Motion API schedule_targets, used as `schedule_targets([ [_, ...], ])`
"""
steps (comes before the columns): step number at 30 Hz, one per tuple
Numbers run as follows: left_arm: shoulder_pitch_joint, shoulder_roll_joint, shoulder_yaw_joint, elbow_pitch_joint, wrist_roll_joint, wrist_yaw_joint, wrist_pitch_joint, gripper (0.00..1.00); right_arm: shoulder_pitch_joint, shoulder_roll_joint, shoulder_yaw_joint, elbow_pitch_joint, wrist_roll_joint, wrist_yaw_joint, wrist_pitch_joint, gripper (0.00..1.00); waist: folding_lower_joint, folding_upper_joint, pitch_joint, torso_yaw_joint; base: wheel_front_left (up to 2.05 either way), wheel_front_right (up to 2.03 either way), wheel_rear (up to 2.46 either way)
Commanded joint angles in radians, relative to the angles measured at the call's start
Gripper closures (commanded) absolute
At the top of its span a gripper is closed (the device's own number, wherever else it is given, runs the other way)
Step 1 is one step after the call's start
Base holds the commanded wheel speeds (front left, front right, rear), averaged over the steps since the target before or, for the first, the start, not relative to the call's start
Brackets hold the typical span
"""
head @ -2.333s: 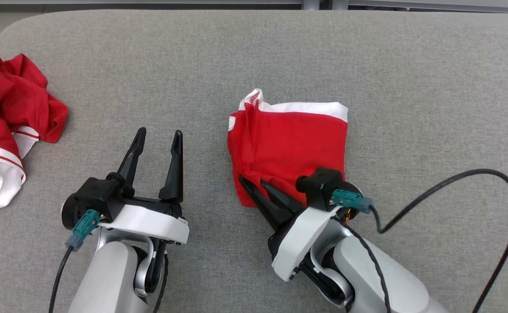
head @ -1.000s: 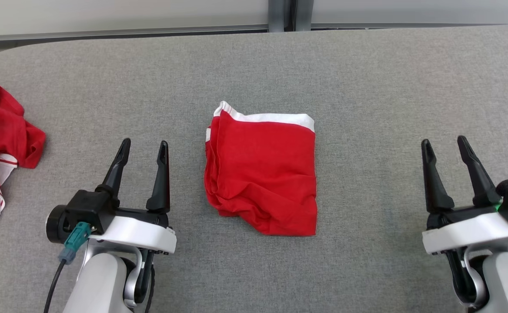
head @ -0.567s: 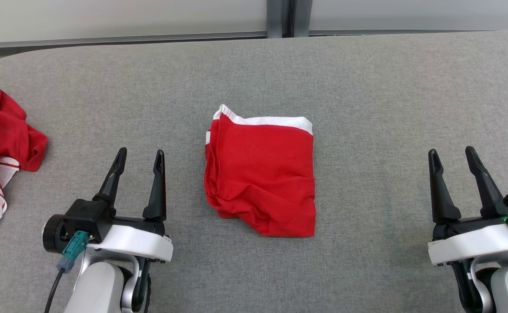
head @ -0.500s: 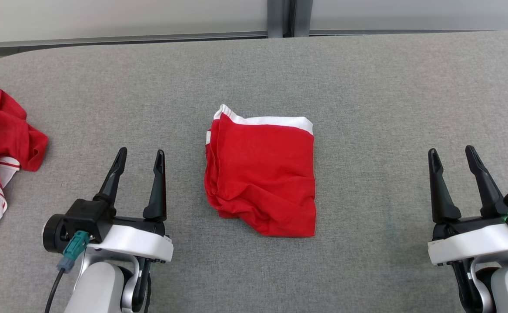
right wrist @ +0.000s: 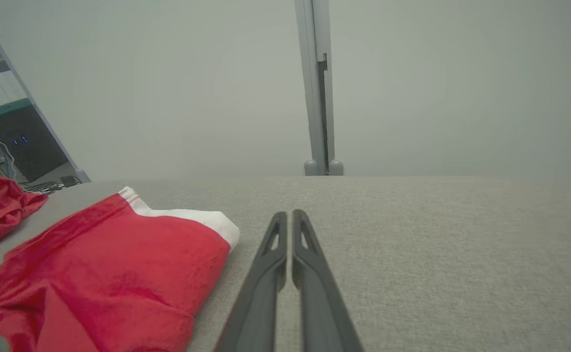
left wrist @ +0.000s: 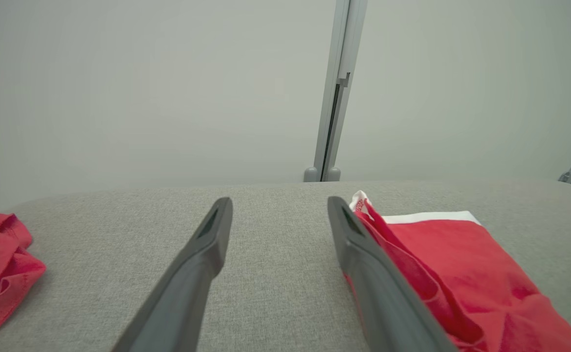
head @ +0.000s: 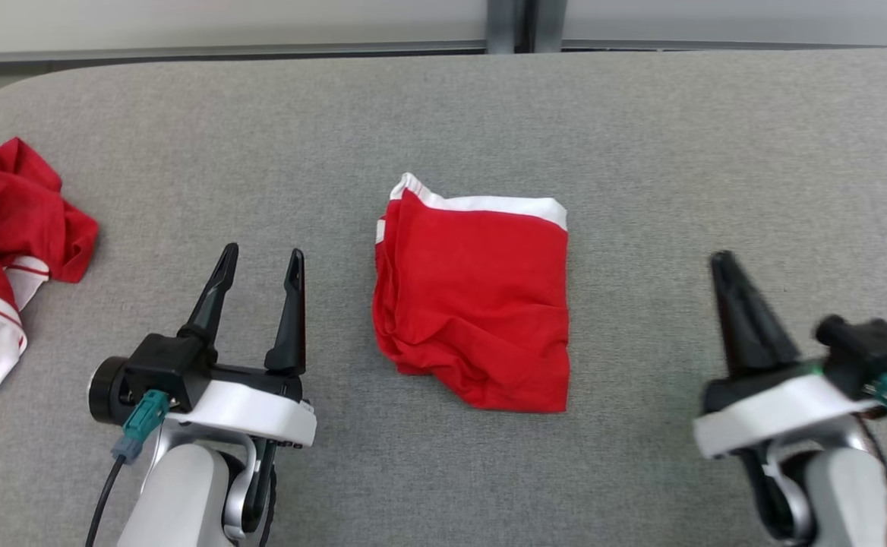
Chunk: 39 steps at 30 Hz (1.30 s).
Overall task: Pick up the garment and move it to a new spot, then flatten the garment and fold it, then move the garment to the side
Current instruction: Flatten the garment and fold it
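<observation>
- We see the garment (head: pixel 481 304), red with a white band along its far edge, folded into a rough rectangle. It lies flat on the grey bench (head: pixel 641 152) at the middle of the head view.
- Our left hand (head: pixel 263 252) sits at the lower left of that view, to the left of the garment and apart from it. A strip of bare bench lies between them.
- Its two fingers stand wide apart and point up the frame, with nothing between them.
- In the left wrist view the garment fills the lower right of the frame. Its near edge shows just past the right-side finger, and the gap between the fingers holds bare bench.
- Our right hand (head: pixel 721 262) is at the lower right of the head view, blurred. It is well to the right of the garment, with open bench between.
- In the right wrist view its fingers are drawn together with only a thin slit left, and they clamp on nothing.
- There the garment lies at the lower left of the frame. Its white-banded corner is near the fingertips but clear of them.
- Neither hand touches the garment.
- A crumpled cloth (head: pixel 3 228), red and white, lies at the left edge of the head view, well apart from the garment.
</observation>
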<state>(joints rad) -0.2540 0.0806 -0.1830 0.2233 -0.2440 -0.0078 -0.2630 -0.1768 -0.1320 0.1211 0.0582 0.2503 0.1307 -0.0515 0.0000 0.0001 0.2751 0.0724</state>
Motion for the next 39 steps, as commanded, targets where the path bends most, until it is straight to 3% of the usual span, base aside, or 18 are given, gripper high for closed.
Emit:
schedule_targets([
  [1, -0.015, 0.003, -0.002, 0.001, -0.003, -0.002, 0.001, 0.0, -0.022, 0.001, 0.019, 0.008, 0.008, 0.0, 0.001, 1.0, 0.0, -0.0001, 0.009, 0.01, 0.0, 0.0, 0.0],
  [9, -0.058, -0.012, -0.025, 0.013, -0.019, -0.006, -0.001, 0.0, -0.213, 0.003, 0.321, 0.208, 0.089, 0.0, -0.005, 1.0, 0.0, -0.0001, 0.042, 0.067, 0.0, 0.0, 0.0],
  [16, -0.077, -0.019, -0.038, 0.014, -0.024, -0.004, -0.002, 0.0, -0.337, 0.005, 0.514, 0.395, 0.193, 0.0, -0.043, 1.0, 0.0, -0.0001, 0.056, 0.107, 0.0, 0.0, 0.0],
  [29, -0.062, -0.025, -0.035, 0.013, -0.01, -0.009, -0.002, 0.0, -0.422, -0.024, 0.845, 0.497, 0.346, 0.0, -0.081, 1.0, 0.0, -0.0001, 0.06, 0.098, 0.0, 0.0, 0.0],
  [34, -0.059, -0.026, -0.033, 0.012, -0.011, -0.006, -0.002, 0.0, -0.443, -0.026, 0.899, 0.546, 0.323, 0.0, -0.104, 1.0, 0.0, -0.0001, 0.057, 0.089, 0.0, 0.0, 0.0],
  [39, -0.046, -0.026, -0.025, 0.014, -0.005, -0.007, -0.002, 0.0, -0.444, -0.014, 0.867, 0.543, 0.322, 0.0, -0.163, 1.0, 0.0, -0.0001, 0.047, 0.064, 0.0, 0.0, 0.0],
])
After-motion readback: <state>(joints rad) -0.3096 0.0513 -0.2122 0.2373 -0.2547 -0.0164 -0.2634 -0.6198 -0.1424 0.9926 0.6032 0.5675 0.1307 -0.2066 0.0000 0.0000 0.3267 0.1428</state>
